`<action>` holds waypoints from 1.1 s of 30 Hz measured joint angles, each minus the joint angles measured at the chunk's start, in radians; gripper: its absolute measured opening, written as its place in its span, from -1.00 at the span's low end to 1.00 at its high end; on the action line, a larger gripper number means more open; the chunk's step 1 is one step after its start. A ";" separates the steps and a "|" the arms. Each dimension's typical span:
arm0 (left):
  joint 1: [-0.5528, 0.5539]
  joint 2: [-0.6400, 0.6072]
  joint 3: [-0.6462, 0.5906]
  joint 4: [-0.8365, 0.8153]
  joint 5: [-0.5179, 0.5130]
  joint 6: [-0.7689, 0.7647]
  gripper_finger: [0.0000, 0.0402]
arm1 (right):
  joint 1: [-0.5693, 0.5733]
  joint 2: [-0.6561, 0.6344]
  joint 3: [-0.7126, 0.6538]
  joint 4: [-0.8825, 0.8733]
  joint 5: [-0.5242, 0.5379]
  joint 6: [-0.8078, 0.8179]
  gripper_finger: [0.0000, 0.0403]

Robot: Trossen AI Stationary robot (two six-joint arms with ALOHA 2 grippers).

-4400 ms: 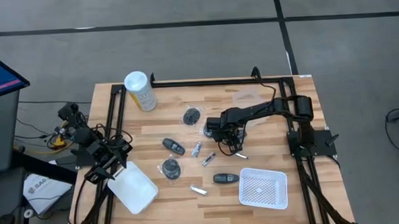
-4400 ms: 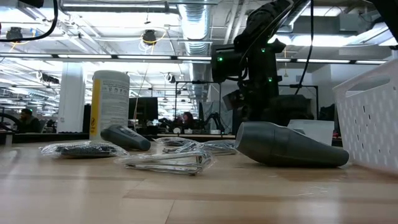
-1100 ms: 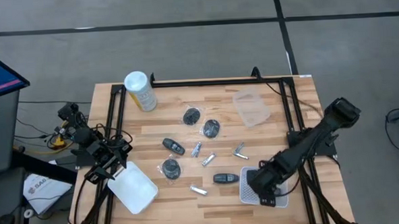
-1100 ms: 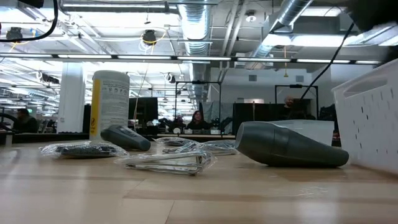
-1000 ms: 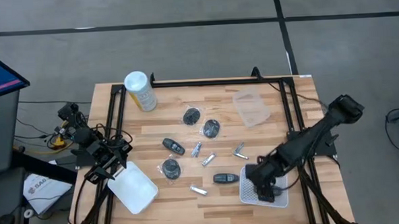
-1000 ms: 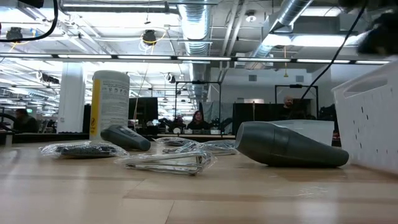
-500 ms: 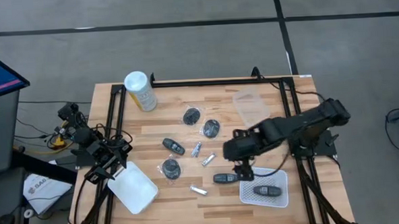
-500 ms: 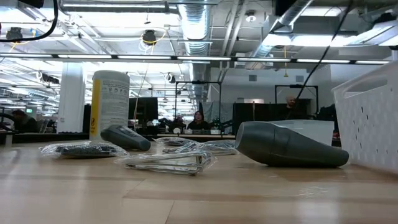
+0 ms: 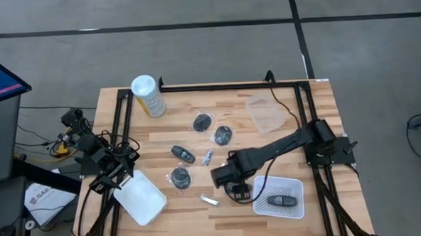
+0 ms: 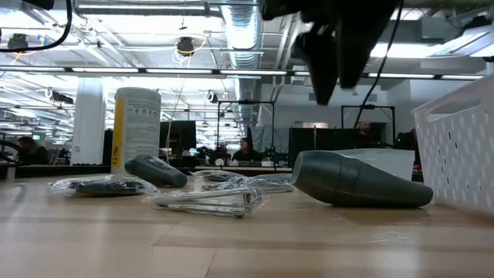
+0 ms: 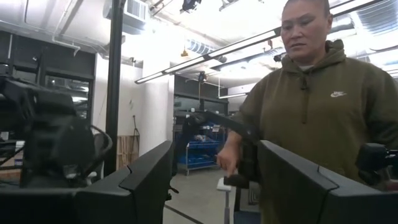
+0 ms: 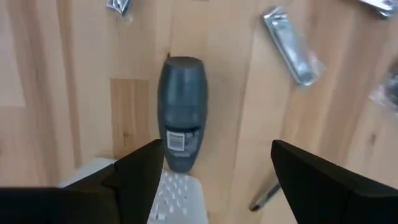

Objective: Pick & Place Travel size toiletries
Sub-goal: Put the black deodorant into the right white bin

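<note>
Right tool (image 9: 236,186) above a capsule (image 12: 180,112) beside the basket (image 9: 293,185), another capsule (image 9: 282,199) inside it.

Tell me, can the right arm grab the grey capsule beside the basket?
Probably yes. The right gripper hangs open right over the capsule, with bare table around it; only the basket edge sits close.

Right gripper (image 9: 236,182) fingers apart, mid-table; left gripper (image 9: 106,181) parked, left edge, fingers apart.

Overhead, table-level, two wrist views
</note>
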 joint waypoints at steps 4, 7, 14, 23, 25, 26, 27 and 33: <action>0.000 0.000 0.000 0.000 0.000 0.000 0.16 | 0.019 0.042 -0.001 0.067 -0.003 0.008 0.45; 0.000 0.003 0.000 -0.001 0.000 0.000 0.16 | 0.025 0.052 0.001 0.117 -0.004 0.019 0.45; 0.000 0.013 0.000 0.000 0.002 0.000 0.16 | 0.022 0.070 -0.002 0.131 -0.031 0.028 0.45; 0.000 0.013 0.000 0.000 0.002 0.000 0.16 | 0.020 0.066 -0.073 0.217 -0.055 0.072 0.53; 0.000 0.013 0.000 0.000 0.002 0.000 0.16 | 0.015 0.067 -0.097 0.224 -0.054 0.083 0.57; 0.000 0.013 0.000 0.000 0.001 0.000 0.16 | 0.014 0.068 -0.107 0.228 -0.053 0.087 0.58; 0.000 0.013 0.000 0.000 0.000 0.000 0.16 | 0.013 0.068 -0.115 0.236 -0.054 0.091 0.60; 0.000 0.013 0.000 0.000 -0.001 0.000 0.16 | 0.017 0.068 -0.177 0.318 -0.056 0.117 0.62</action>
